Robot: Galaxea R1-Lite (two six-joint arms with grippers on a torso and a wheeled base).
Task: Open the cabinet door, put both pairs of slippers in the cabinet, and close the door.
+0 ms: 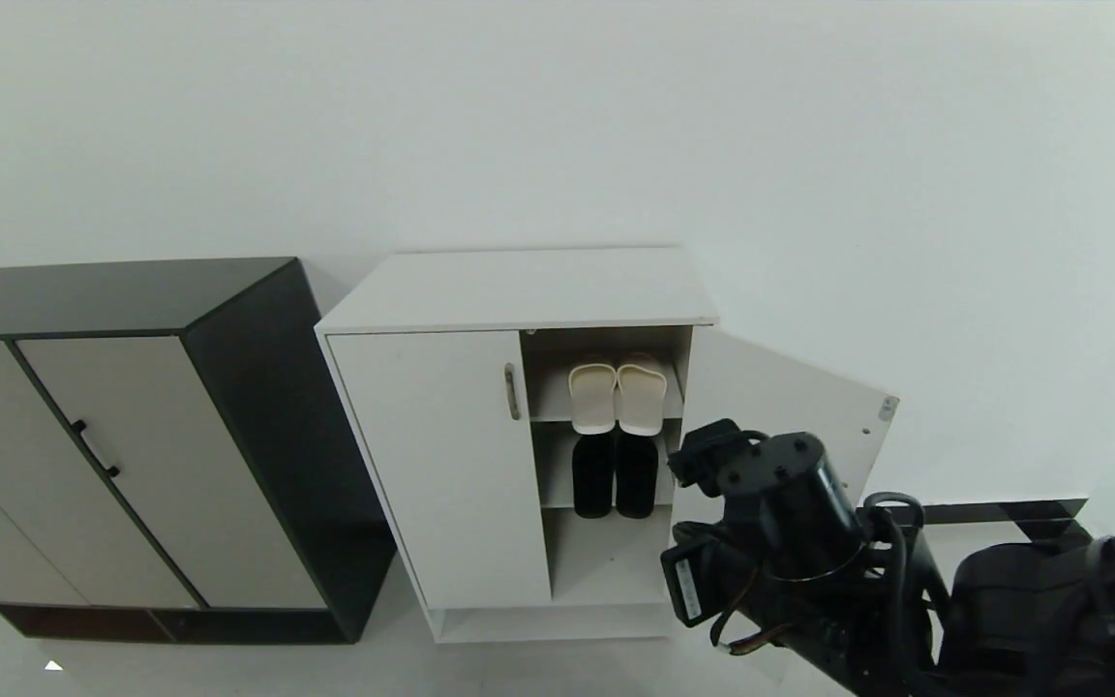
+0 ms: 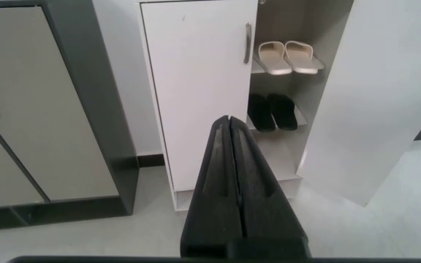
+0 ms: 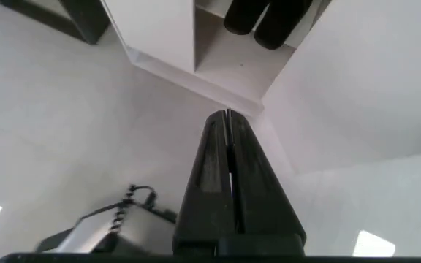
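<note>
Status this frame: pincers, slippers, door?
Left pincer shut, right pincer shut, both empty. White slippers top shelf, black slippers shelf below. Cabinet door open, right pincer near it.

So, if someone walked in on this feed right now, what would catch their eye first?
The white cabinet with its right door swung open, showing the cream slippers on the top shelf and the black slippers on the shelf below. Next, the right gripper, shut, in front of that open door.

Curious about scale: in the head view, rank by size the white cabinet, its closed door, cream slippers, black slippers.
1. white cabinet
2. closed door
3. cream slippers and black slippers: look alike, unranked.
</note>
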